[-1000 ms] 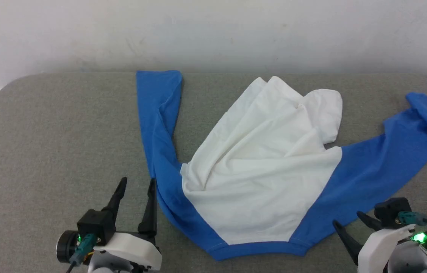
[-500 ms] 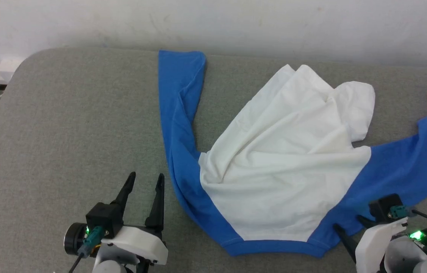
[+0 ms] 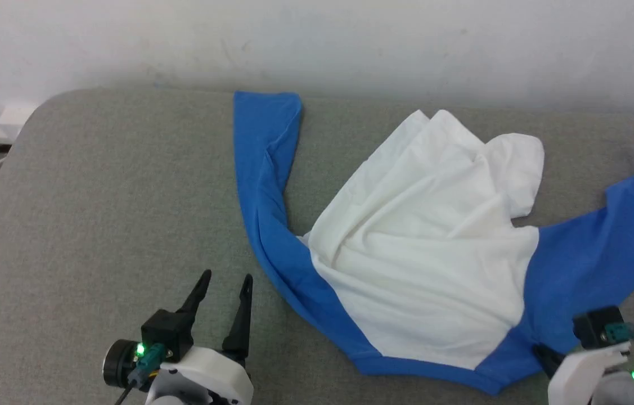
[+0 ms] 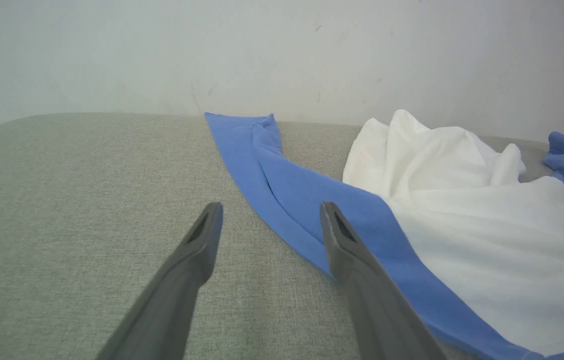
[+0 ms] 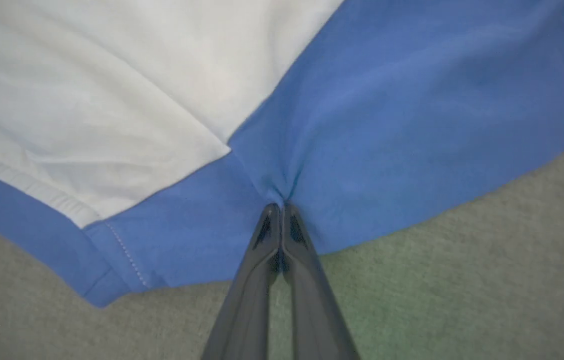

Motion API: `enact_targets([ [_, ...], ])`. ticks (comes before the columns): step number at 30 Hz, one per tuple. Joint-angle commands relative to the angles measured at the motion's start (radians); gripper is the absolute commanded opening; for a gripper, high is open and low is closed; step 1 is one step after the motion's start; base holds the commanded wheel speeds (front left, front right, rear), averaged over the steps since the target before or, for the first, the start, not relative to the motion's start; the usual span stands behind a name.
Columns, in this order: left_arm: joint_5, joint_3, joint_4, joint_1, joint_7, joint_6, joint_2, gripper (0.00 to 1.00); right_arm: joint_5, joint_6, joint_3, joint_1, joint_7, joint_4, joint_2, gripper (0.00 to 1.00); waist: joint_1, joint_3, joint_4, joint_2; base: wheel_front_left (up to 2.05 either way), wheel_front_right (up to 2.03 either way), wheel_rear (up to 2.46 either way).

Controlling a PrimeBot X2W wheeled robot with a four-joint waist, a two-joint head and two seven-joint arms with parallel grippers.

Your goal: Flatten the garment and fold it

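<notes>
The garment [image 3: 423,264] lies on the grey padded surface [image 3: 97,197], filling the centre and right of the head view. Its blue neck band is at the bottom of the frame, and the white body is bunched up toward the wall [image 3: 317,39].

The right gripper [image 5: 282,207], whose fingers stood apart a second ago beside the blue edge, has now closed. Its tips pinch a small pucker of blue cloth just right of the seam where sleeve, band and white meet. That gives the flattening step a first hold to pull from.

The left gripper [image 3: 225,278] is wide open and off the cloth, at lower left beside the other sleeve.

The body's long axis runs from bottom centre-right up to the upper right. The sleeves splay in a V, one to the top centre-left and one to the right edge. No print shows, so it is probably chest-down.
</notes>
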Motion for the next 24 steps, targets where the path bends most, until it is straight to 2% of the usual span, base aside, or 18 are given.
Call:
enact_targets([
  [1,0.012,-0.009,0.002,0.016,0.005,-0.01,0.009,1.0,0.002,-0.003,-0.015,0.054,0.02,-0.019,-0.002,0.0,-0.0001,-0.046,-0.031,0.0001,0.0,0.0,0.0],
  [6,0.007,-0.046,-0.015,0.044,0.065,-0.025,0.012,1.0,0.014,-0.003,-0.028,0.148,0.066,-0.128,0.014,0.0,-0.0001,-0.088,-0.051,0.0001,0.0,0.0,0.0],
  [10,-0.001,-0.104,-0.047,0.052,0.18,-0.056,0.008,1.0,0.02,-0.003,-0.026,0.193,0.081,-0.193,0.035,0.0,-0.0001,-0.1,-0.06,0.0001,0.0,0.0,0.0],
  [16,0.001,-0.194,-0.084,0.005,0.387,-0.085,-0.014,1.0,0.003,-0.003,-0.031,0.194,0.076,-0.208,0.048,0.0,-0.0001,-0.085,-0.069,0.0001,0.0,0.0,0.0],
  [21,0.021,-0.235,-0.051,-0.053,0.501,-0.081,-0.027,1.0,-0.007,-0.003,-0.025,0.163,0.06,-0.195,0.052,0.0,-0.0001,-0.058,-0.085,0.0001,0.0,0.0,0.0],
  [24,0.054,-0.246,-0.002,-0.08,0.555,-0.051,-0.021,1.0,-0.008,-0.003,-0.018,0.145,0.048,-0.184,0.057,0.0,-0.0001,-0.041,-0.098,0.0001,0.0,0.0,0.0],
])
